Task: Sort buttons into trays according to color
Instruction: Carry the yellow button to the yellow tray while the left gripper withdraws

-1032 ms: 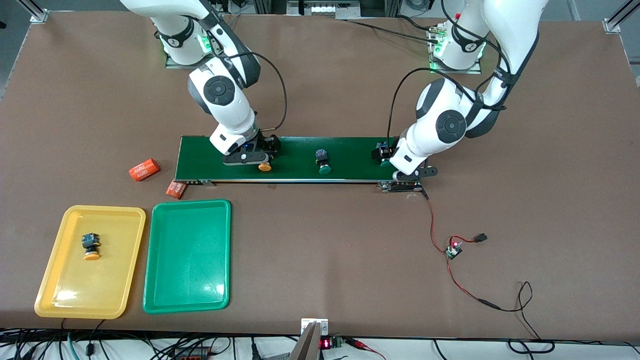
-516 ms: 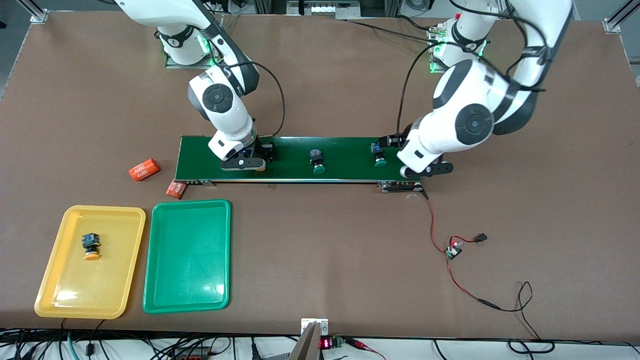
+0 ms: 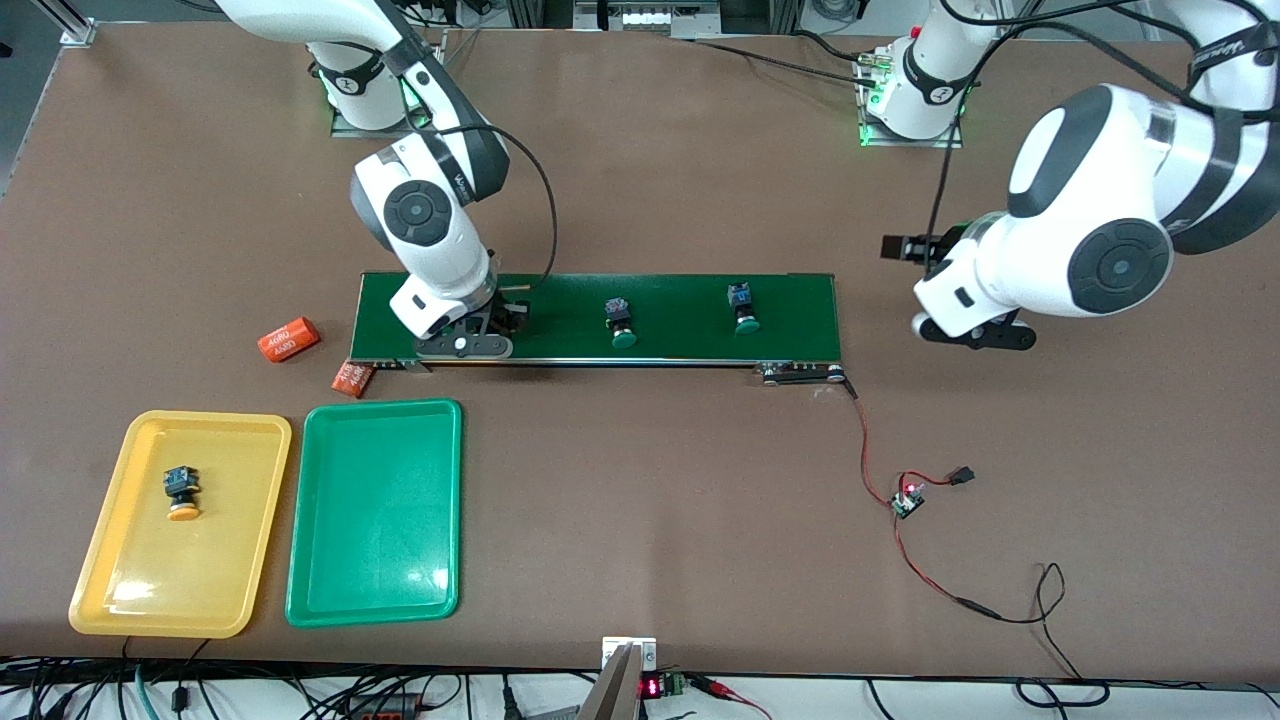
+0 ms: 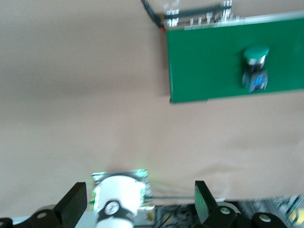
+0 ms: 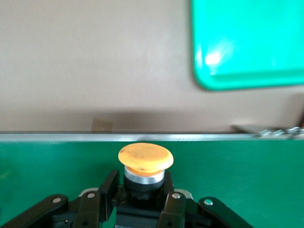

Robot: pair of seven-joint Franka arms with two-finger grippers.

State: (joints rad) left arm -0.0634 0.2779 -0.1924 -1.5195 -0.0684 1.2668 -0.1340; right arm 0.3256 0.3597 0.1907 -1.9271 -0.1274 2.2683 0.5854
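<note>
On the conveyor belt (image 3: 600, 318), the right gripper (image 5: 140, 199) pinched a yellow-orange button (image 5: 145, 164) beside two green buttons (image 3: 622, 322), while the left gripper (image 3: 975, 335) hung spread wide over bare table (image 3: 1100, 450).

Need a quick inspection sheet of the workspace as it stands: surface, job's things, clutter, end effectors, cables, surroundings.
Surface: brown table, green conveyor belt across its middle.
Job's things: yellow tray holds one orange button; green tray holds no button; two green buttons on the belt; second orange button on the belt.
Clutter: two orange 4680 cylinders beside the belt, toward the right arm's end.
End effectors: right end effector shut on the second orange button; left end effector open over bare table, off the belt's end.
Cables: red-black wire with a small circuit board.
Surroundings: cable bundles past the table edge nearest the front camera.
</note>
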